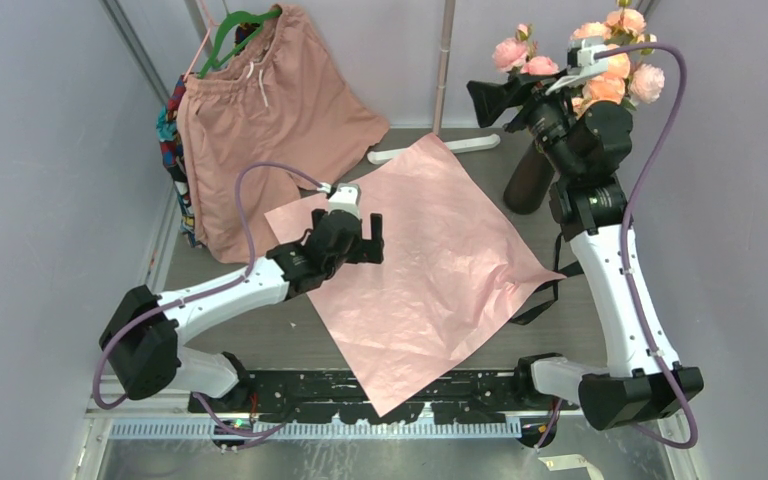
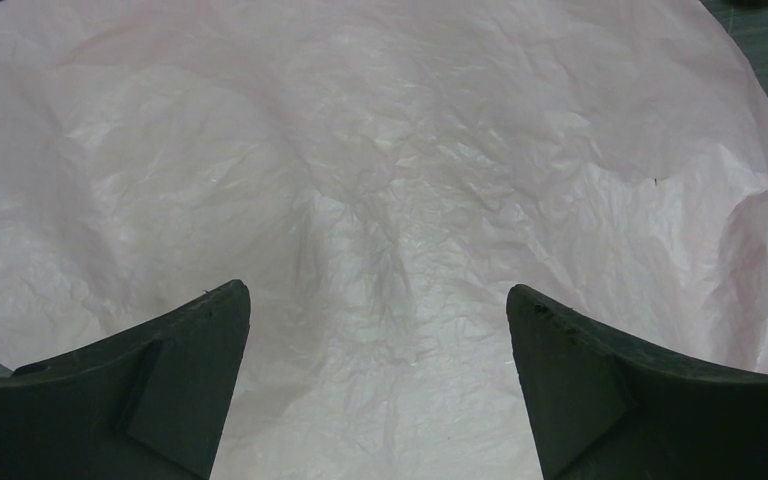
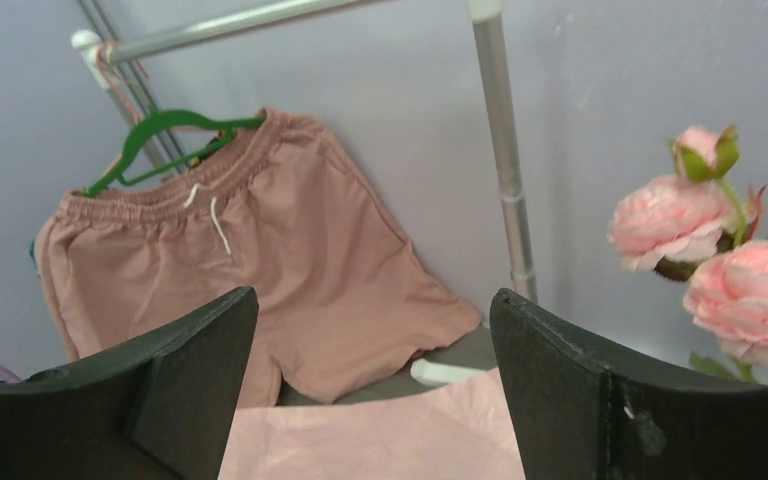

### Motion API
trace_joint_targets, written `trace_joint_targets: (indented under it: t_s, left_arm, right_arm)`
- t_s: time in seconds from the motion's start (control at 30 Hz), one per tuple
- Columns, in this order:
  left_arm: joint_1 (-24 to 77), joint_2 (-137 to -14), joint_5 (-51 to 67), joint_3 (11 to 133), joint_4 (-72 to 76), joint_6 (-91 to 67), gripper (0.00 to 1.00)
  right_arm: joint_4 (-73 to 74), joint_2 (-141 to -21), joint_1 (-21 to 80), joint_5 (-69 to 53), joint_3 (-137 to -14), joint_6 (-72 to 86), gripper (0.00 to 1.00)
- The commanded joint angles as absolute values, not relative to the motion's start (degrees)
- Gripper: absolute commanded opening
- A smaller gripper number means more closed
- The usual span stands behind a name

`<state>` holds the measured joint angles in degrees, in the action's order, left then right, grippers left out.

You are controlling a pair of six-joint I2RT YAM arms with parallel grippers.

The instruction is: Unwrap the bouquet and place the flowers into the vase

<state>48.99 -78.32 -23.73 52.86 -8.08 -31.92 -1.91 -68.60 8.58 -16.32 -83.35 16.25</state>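
Observation:
The bouquet's wrapping, a pink paper sheet [image 1: 430,260], lies opened flat on the table, and its black ribbon [image 1: 545,292] trails at its right edge. My left gripper [image 1: 375,240] hovers open just over the sheet's left part; in the left wrist view only crumpled paper [image 2: 380,180] shows between the open left gripper [image 2: 378,300]. The dark vase [image 1: 526,182] stands at the back right. The peach-pink flowers [image 1: 605,88] rise above it, their stems hidden by my right arm. My right gripper [image 1: 482,103] is raised left of the blooms, open and empty [image 3: 373,300].
Salmon-pink shorts [image 1: 260,110] hang from a green hanger [image 1: 240,25] at the back left on a metal rack [image 3: 505,170]. A white rack foot [image 1: 435,150] lies behind the paper. Paler pink blooms [image 3: 665,215] stand close to my right gripper's right finger. Grey walls close in on both sides.

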Motion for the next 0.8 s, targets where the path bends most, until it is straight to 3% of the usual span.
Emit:
trace_joint_targets:
  t_s: [0.0,0.77]
  left_arm:
    - [48.69,-77.97,-24.25,55.45,-8.32,-32.44,1.00]
    - [48.69,-79.60,-23.27,54.13,-5.76,-31.69,1.00]
  right_arm:
    - [1.22,-70.05,9.55,-18.18,-79.83,16.26,0.91]
    - [8.80,-84.13,18.07,-16.77,-77.24,11.08,0.92]
